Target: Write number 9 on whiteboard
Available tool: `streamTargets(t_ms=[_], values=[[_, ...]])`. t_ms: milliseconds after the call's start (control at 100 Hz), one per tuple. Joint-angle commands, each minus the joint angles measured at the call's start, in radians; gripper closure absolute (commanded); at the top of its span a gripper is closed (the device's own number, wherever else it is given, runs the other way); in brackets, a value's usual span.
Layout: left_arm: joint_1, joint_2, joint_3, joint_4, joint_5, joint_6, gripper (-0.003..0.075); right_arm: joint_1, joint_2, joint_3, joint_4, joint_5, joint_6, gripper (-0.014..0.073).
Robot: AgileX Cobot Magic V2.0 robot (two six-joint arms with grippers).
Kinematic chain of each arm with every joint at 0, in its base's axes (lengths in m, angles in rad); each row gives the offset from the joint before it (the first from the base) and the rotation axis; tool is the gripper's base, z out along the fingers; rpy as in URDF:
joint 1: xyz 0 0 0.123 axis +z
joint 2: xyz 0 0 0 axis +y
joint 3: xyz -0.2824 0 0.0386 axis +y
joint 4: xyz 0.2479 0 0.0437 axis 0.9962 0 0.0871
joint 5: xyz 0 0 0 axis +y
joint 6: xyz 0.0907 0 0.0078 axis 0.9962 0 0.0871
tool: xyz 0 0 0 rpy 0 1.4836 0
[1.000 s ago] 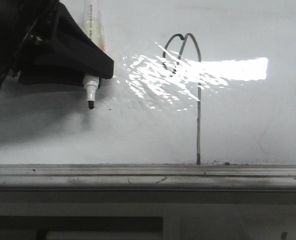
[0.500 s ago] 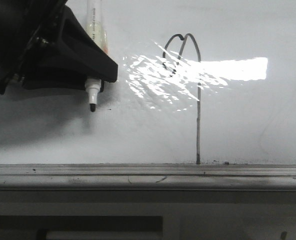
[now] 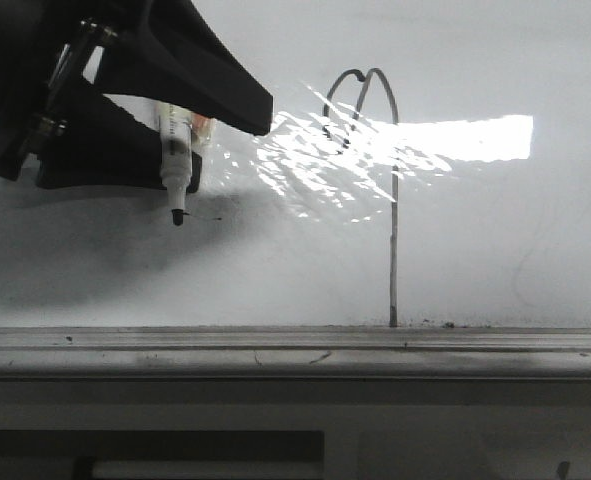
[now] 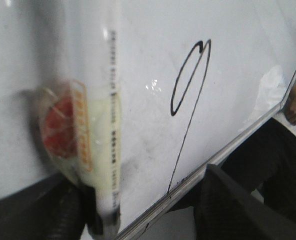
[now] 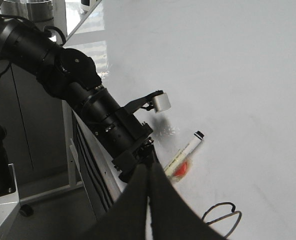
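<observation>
The whiteboard (image 3: 495,230) fills the front view, glossy with a bright glare patch across its middle and a grey tray rail (image 3: 295,345) along its bottom edge. On it the number 9 (image 3: 393,200) stands complete: a narrow pointed loop at the top and a long straight stem running down almost to the rail, with the same figure clear in the left wrist view (image 4: 188,95). The left gripper (image 3: 180,130), well to the left of the figure, has changed in the last half second: where its black finger a moment ago covered the marker's barrel, the fingers now stand spread, one lifted up and toward the glare, so that more of the marker (image 3: 178,165) shows between them. The jaws look wide and no longer clamped on the pen, though the pictures do not settle whether the barrel still rests against one finger. The marker tip (image 3: 178,217) has barely shifted and hangs close to the board, beside a faint stray tick. This suggests the writing is finished and the pen is being let go. The right gripper (image 5: 148,200) appears only as dark fingers pressed together, holding nothing.
</observation>
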Motion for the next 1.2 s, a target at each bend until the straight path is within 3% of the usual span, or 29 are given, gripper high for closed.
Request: streamTargets(t_ms=[0, 430, 700, 980, 1090, 1190], values=[[0.015, 0.003, -0.008, 0.096, -0.177, -0.002, 0.0176, -0.007, -0.003, -0.032, -0.011, -0.083, 0.003, 0.0652], [0.016, -0.121, 0.059, 0.165, -0.212, -0.002, 0.0165, -0.007, -0.003, -0.032, 0.000, -0.088, 0.006, 0.0652], [0.070, -0.219, 0.115, 0.165, -0.191, -0.002, 0.0174, -0.007, -0.003, -0.032, 0.002, -0.096, 0.008, 0.0652], [0.070, -0.504, 0.145, 0.177, -0.185, -0.002, 0.0396, -0.007, -0.049, 0.036, -0.002, -0.001, 0.008, 0.0631], [0.070, -0.672, 0.186, 0.241, -0.178, -0.002, 0.0489, -0.007, -0.149, 0.186, -0.030, -0.100, 0.008, 0.0634], [0.070, -0.816, 0.239, 0.294, -0.166, -0.002, 0.0631, -0.007, -0.252, 0.344, -0.126, -0.209, 0.008, 0.0634]])
